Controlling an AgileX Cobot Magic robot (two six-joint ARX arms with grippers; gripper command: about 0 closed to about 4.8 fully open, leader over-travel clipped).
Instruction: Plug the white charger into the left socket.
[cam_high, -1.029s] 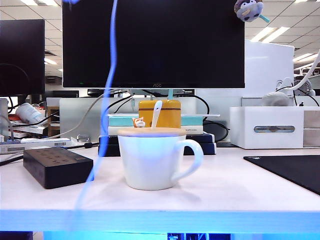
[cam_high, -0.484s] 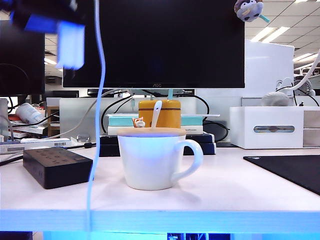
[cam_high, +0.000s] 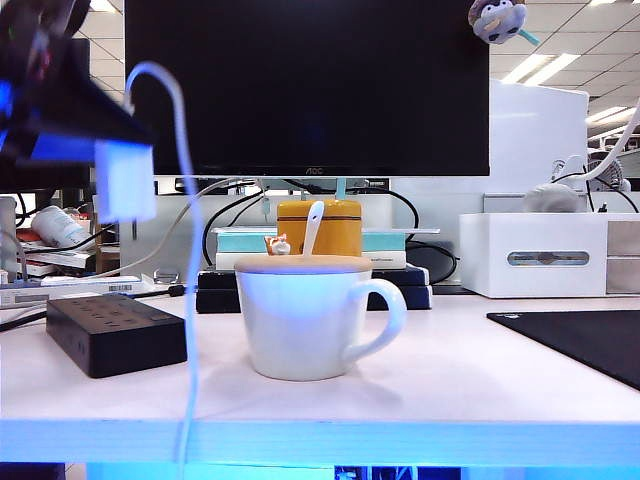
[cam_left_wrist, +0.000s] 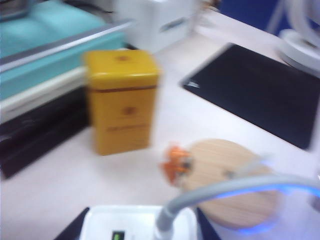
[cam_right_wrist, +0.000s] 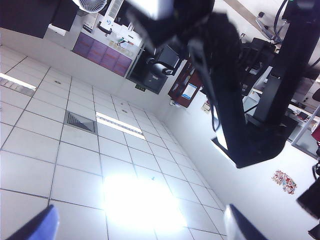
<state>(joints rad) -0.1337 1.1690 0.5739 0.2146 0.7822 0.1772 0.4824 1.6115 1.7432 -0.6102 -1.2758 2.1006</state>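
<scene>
Your left hand (cam_high: 75, 150) is closed on the charger (cam_high: 124, 181), holding it in the air above the strip (cam_high: 115, 331) at the left of the table (cam_high: 450, 385), with the cable (cam_high: 188, 300) looping over and hanging down past the table's front edge. Bring the charger down slowly and square; I judge the prongs must face straight down over the left socket (cam_high: 85, 316), and its slots are too small to pick out here, so line up before pressing. Keep the hanging cable from dragging against the mug (cam_high: 310, 320) just beside the strip. Your right hand (cam_right_wrist: 140, 227) is spread wide, grips nothing, and points roughly level, clear of the work; leave it there.
</scene>
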